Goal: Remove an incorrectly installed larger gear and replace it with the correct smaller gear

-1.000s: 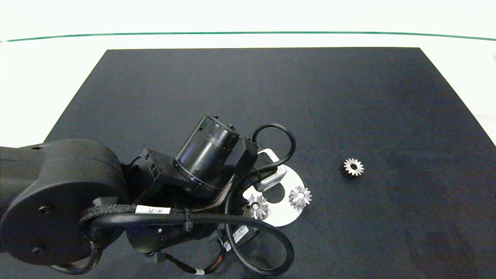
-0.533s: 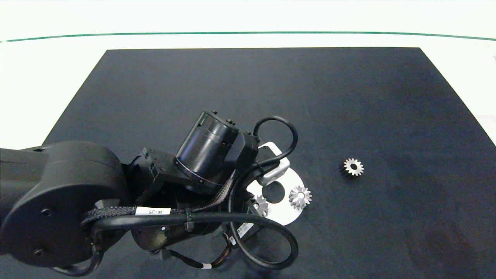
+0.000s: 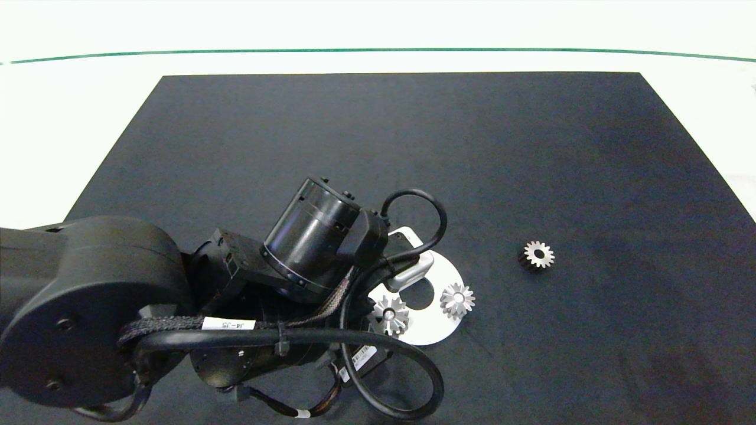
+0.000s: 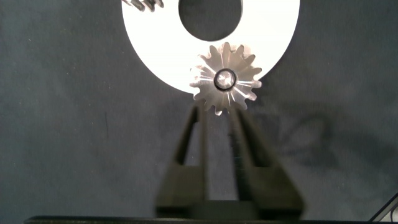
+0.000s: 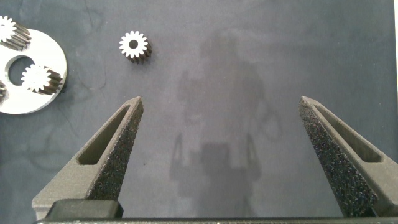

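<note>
While right fingers (image 5: pixel 221 140) gape, left fingers (image 4: pixel 219 112) hover near larger gear (image 4: pixel 225 79).

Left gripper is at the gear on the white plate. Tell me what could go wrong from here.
1. The larger gear sits at the plate's rim, overhanging the mat. If the left gripper lifts it off-centre, it could drag the plate and jostle the neighbouring gear.
2. The smaller gear lies loose on the mat, apart from the right gripper, whose jaws stand wide open. A careless approach might knock it away.
</note>
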